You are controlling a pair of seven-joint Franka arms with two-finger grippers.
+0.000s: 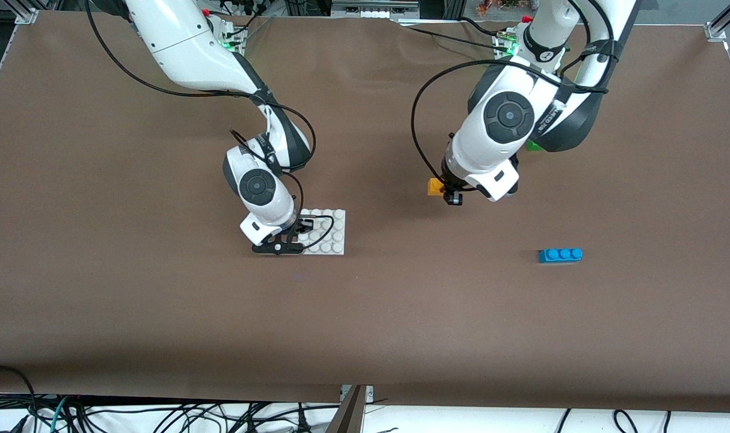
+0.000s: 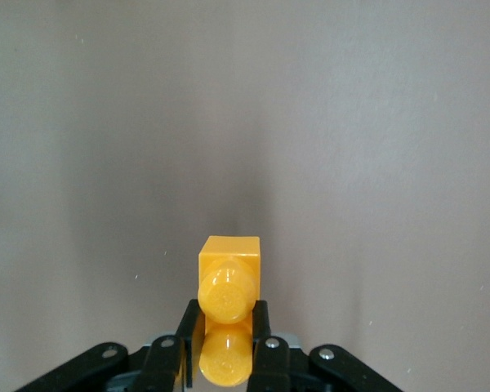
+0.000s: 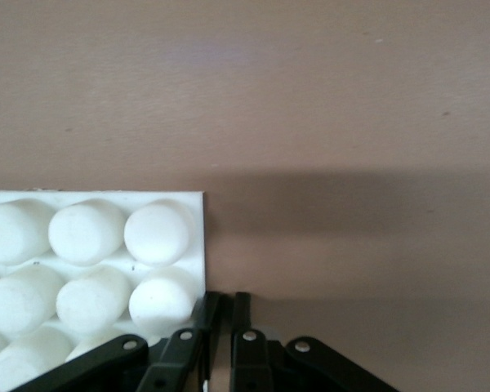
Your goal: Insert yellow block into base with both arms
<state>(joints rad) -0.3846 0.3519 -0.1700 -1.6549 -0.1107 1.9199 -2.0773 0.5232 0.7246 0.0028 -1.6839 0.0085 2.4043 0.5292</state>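
Gripping the yellow block (image 2: pixel 227 314) between closed fingers, the left end effector (image 1: pixel 453 197) hangs over bare brown tabletop (image 1: pixel 401 313) about midway between the two arms. In the left wrist view the block's two round studs face the camera, one stud pinched between the black fingers (image 2: pixel 261 343) and the other end of the brick sticking out past the fingertips. In the front view only an orange corner of it shows beside the wrist.

The right end effector (image 1: pixel 284 239) is down at the base (image 1: pixel 329 231), at that plate's edge toward the right arm's end of the table. Its fingers are drawn together; the right wrist view shows them at the rim of the white plate (image 3: pixel 198 245), and whether they pinch the rim itself cannot be told. The base lies flat on the tabletop and no brick sits on its studs.

Counted: one white studded base, one yellow block, one blue three-stud brick (image 1: pixel 560 255) lying toward the left arm's end and nearer the front camera than the base, and one green brick (image 1: pixel 534 145) mostly hidden by the left arm.
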